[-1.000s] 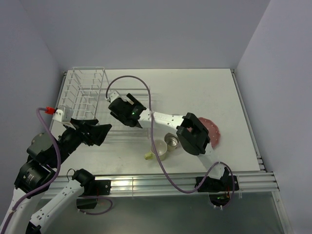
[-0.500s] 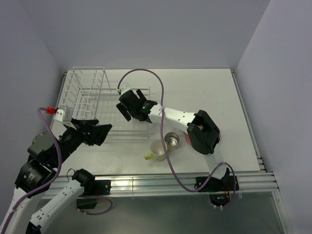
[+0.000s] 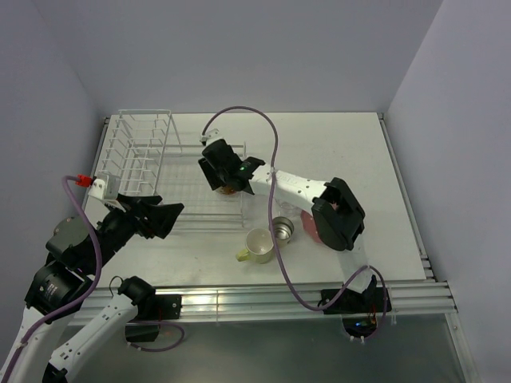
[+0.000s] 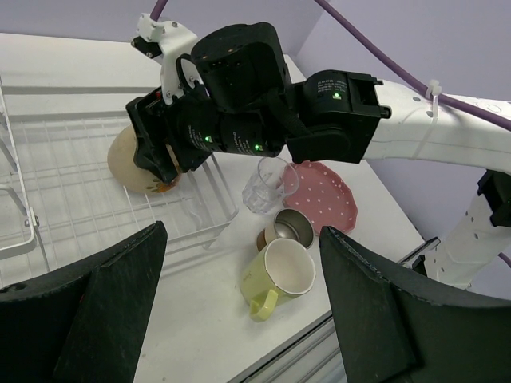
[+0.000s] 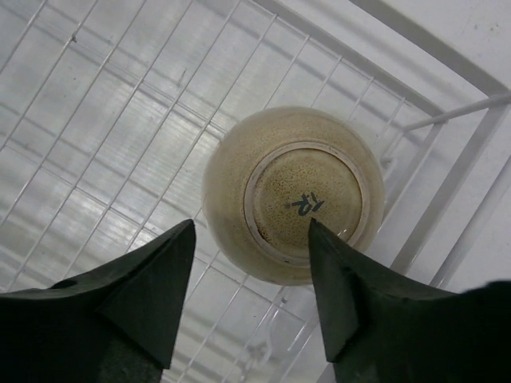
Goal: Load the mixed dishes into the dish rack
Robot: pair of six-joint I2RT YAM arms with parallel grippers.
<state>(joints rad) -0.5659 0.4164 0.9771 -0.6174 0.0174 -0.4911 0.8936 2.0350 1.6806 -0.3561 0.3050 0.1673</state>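
Closest, your left pincer (image 4: 241,230) hangs wide open before the mug (image 4: 279,271), steel cup (image 4: 289,227), glass (image 4: 267,182) and plate (image 4: 331,191) on the worktop (image 3: 335,144). Beyond, the right wrist view shows the bowl (image 5: 291,191) bottom-up in the rack's (image 3: 136,152) low basket. The right pincer (image 5: 249,227) stands open over it and mostly covers it from overhead.

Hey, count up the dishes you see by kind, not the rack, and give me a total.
Cream bowl: 1
Clear glass tumbler: 1
Small steel cup: 1
Yellow-green mug: 1
Pink dotted plate: 1
Total: 5
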